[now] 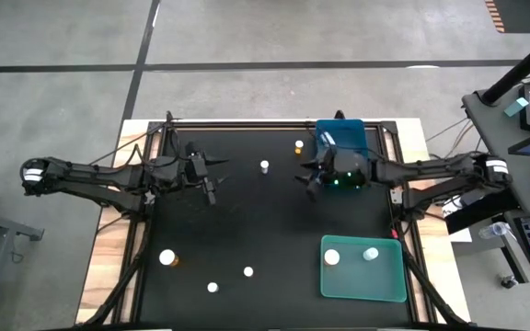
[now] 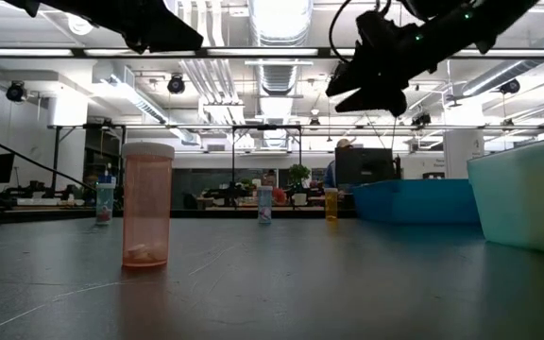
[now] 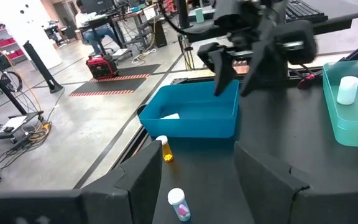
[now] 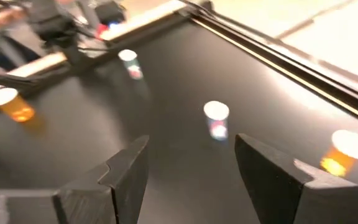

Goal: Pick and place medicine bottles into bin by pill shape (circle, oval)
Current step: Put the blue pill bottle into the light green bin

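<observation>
The tabletop (image 1: pixel 274 230) was black – its frame pale wood. One bin (image 1: pixel 343 136) was blue, the other (image 1: pixel 363 268) teal – bottles (image 2: pixel 147 206) amber or clear blue, caps white.

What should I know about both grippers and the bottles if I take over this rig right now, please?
Left gripper: open, empty, raised over the mat's left side.
Right gripper: open, empty, beside the blue bin.
Done: two bottles lie in the teal bin.
Left: five bottles on the mat.
</observation>
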Tool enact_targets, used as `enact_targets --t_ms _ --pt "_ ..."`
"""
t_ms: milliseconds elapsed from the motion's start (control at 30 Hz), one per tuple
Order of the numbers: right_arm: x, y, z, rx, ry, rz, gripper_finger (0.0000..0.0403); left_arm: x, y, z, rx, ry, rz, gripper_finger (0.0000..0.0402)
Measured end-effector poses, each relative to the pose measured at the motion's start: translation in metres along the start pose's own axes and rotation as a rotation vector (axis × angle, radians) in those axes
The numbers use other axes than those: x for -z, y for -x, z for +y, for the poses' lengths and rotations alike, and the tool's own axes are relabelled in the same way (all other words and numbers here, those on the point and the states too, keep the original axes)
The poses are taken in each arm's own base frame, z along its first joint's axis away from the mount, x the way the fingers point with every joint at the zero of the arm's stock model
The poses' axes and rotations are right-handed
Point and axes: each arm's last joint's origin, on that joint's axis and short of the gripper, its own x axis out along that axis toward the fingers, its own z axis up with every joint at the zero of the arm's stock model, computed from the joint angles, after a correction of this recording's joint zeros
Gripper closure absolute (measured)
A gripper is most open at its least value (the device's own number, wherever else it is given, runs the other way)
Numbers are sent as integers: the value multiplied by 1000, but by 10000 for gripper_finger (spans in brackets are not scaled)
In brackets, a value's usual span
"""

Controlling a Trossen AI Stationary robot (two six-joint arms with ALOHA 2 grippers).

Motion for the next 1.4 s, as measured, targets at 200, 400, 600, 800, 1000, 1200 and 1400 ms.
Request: enact_targets --t_ms 200,400,600,800,1000,1200,1400 --pt "8 -10 13 -57 -16 -33 177 0 0 0 0 -1 2 218" --pt "-3 -29 22 -62 -15 -31 177 0 0 0 1 -1 3 218" --pt "-8 -55 31 -47 44 17 177 0 0 0 1 -2 4 218" --pt "-10 -86 39 -12 204 166 177 1 0 0 1 -3 6 218" --pt "-24 -113 41 33 290 298 177 1 0 0 2 -5 8 218" --pt "-38 -132 33 64 396 381 177 2 0 0 3 -9 13 218" --pt "-44 -136 22 54 531 440 184 2 8 3 4 -5 24 218"
